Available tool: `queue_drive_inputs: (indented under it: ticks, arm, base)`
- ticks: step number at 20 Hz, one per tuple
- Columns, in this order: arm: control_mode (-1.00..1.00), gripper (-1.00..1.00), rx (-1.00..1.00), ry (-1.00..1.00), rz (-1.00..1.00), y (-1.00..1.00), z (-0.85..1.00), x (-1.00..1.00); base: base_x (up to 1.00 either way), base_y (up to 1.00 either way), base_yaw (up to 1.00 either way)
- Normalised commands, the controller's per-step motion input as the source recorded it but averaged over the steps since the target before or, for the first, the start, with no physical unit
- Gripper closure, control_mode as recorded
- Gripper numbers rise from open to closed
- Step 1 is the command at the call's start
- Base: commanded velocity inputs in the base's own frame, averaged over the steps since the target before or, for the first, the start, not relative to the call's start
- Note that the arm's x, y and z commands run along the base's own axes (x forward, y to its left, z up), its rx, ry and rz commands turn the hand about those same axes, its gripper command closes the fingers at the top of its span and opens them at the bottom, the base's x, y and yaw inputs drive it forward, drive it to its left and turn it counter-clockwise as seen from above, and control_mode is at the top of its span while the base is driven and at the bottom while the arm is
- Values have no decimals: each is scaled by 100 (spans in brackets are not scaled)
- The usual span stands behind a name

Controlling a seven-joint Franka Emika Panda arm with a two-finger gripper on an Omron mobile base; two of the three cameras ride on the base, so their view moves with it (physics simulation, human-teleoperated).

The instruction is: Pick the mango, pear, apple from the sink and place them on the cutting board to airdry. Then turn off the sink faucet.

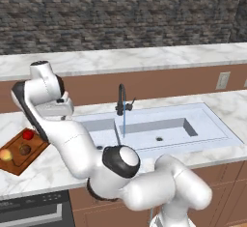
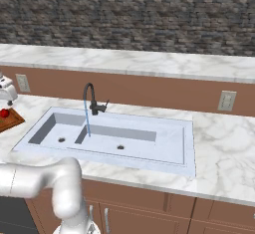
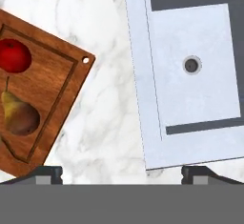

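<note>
hovering over bare marble between cutting board (image 3: 43, 99) edge and sink (image 3: 138, 75) rim; tool (image 3: 122, 174) wide open, empty.

I'm seeing the mango (image 1: 6, 155), pear (image 1: 25, 149) and apple (image 1: 28, 134) sitting on the cutting board (image 1: 14, 165) at lower left. Water is running from the sink faucet (image 1: 120, 99) into the sink (image 1: 212, 124) at centre.

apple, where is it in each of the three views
Left base view: the apple lies at the far end of the cutting board, far left.
Right base view: at the left edge, mid-height.
Hand view: upper left, above the pear.
Shared landmark: the cutting board beside the sink.
</note>
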Motion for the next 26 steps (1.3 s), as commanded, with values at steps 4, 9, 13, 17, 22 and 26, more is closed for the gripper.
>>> queue_drive_inputs:
  ticks: [4,9,13,17,22,26]
  arm:
    - [-100,-100,8,-19,12,-69,25,-99]
    - [-100,-100,9,-22,13,-68,65,-95]
    - [-100,-100,11,-21,10,-66,100,-82]
    - [-100,-100,13,-14,6,-65,93,-93]
    - [-100,-100,10,-11,2,-75,74,-100]
    - [-100,-100,7,-10,2,-84,72,-96]
  base:
    - [0,0,0]
    - [0,0,0]
    - [0,0,0]
    - [0,0,0]
    - [0,0,0]
    - [0,0,0]
